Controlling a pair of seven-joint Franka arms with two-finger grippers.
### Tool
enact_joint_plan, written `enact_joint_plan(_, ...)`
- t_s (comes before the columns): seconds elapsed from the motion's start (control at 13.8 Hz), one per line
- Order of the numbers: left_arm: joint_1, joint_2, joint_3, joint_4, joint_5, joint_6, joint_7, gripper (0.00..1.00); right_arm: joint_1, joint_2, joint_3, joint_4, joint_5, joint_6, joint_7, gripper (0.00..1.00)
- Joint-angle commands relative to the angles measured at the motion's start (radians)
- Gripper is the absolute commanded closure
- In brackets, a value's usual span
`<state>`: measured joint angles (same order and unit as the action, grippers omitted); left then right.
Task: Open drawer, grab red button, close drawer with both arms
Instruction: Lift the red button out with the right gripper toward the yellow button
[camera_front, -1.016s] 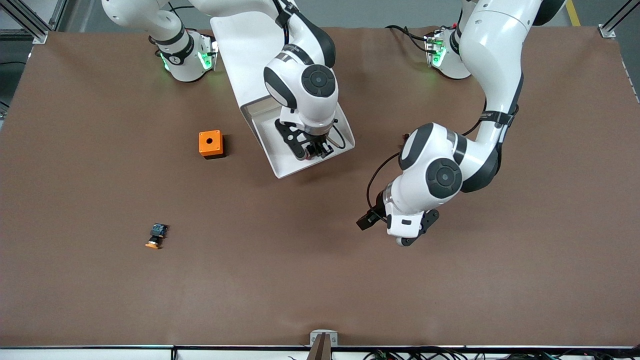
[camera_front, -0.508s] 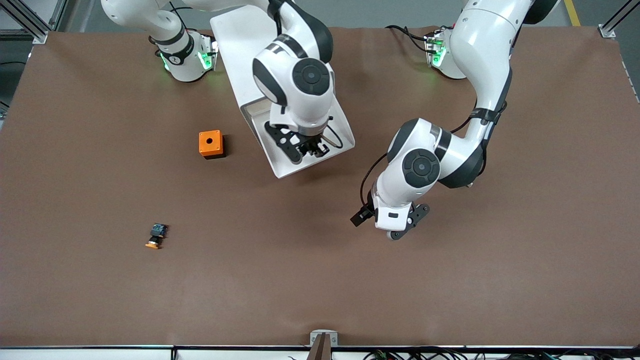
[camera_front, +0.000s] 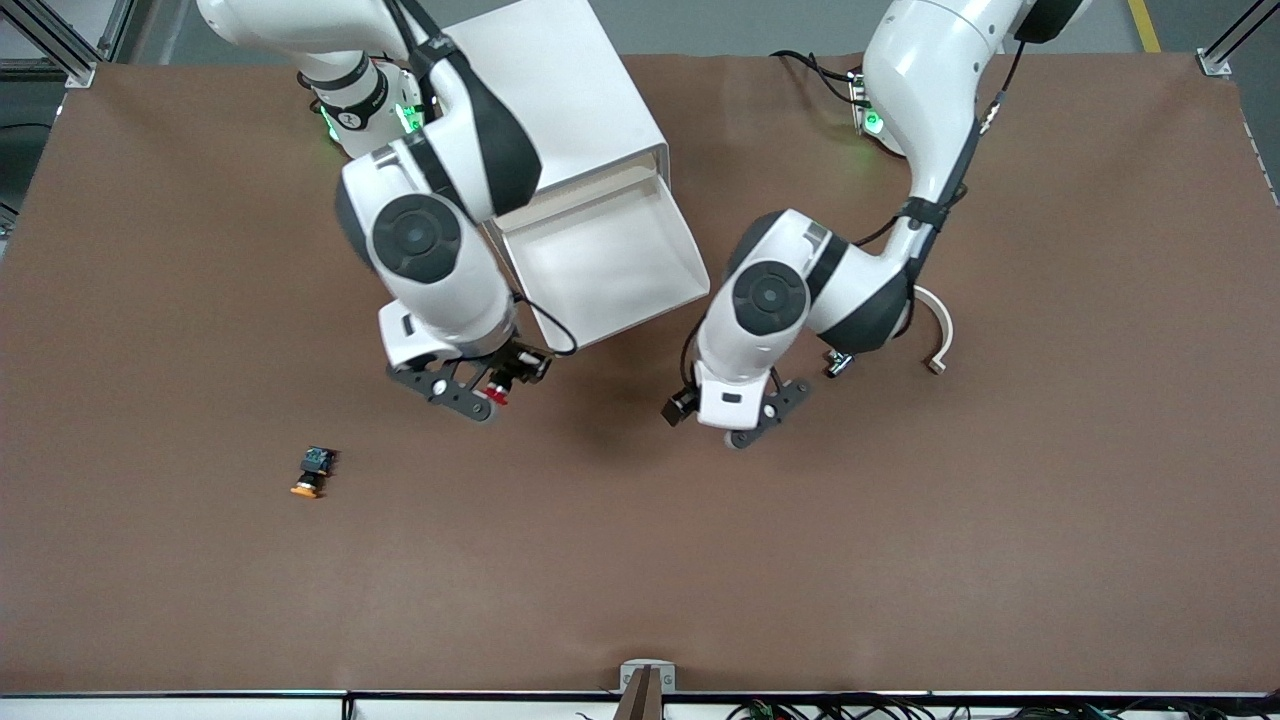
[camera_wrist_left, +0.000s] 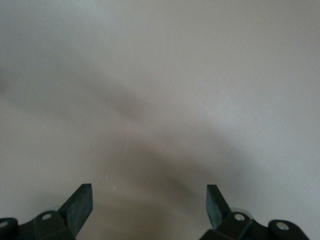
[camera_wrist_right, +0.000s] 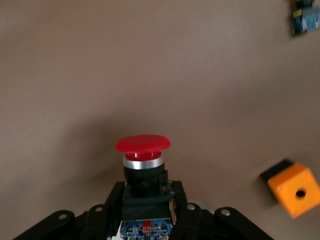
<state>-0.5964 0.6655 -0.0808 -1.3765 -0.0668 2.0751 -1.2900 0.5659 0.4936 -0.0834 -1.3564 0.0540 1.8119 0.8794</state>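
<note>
The drawer (camera_front: 600, 262) stands pulled out of the white cabinet (camera_front: 560, 100), and its tray shows nothing inside. My right gripper (camera_front: 492, 385) (camera_wrist_right: 148, 202) is shut on the button (camera_front: 497, 388) (camera_wrist_right: 142, 145), gripping its black body with the red cap pointing away from the wrist. It hangs over the bare brown table just off the drawer's front corner toward the right arm's end. My left gripper (camera_front: 745, 422) (camera_wrist_left: 149, 200) is open and holds nothing. It is over the table off the drawer's other front corner.
An orange-capped button (camera_front: 313, 472) (camera_wrist_right: 305, 17) lies on the table toward the right arm's end, nearer the front camera. The orange box with a hole (camera_wrist_right: 294, 189) shows only in the right wrist view. A white curved piece (camera_front: 940, 335) shows by the left arm's elbow.
My right gripper has risen out of the drawer with the button and swung toward the right arm's end. The left arm has moved closer to the drawer's front.
</note>
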Motion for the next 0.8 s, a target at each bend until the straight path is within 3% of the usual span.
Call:
enact_joint_plan(0.0, -0.051, -0.032, 0.004, -0.036, 0.022, -0.042, -0.046, 0.00, -0.061, 0.015, 0.019, -0.007, 0.000, 0.030, -0.158, 0.99)
enact_joint_plan(0.36, -0.117, -0.029, 0.004, -0.055, 0.024, -0.076, -0.088, 0.00, -0.178, 0.095, 0.022, -0.035, 0.044, 0.107, -0.328, 0.99)
enact_joint_plan(0.73, -0.164, -0.033, 0.000, -0.079, 0.021, -0.078, -0.140, 0.00, -0.277, 0.160, 0.021, -0.144, 0.041, 0.306, -0.430, 0.99)
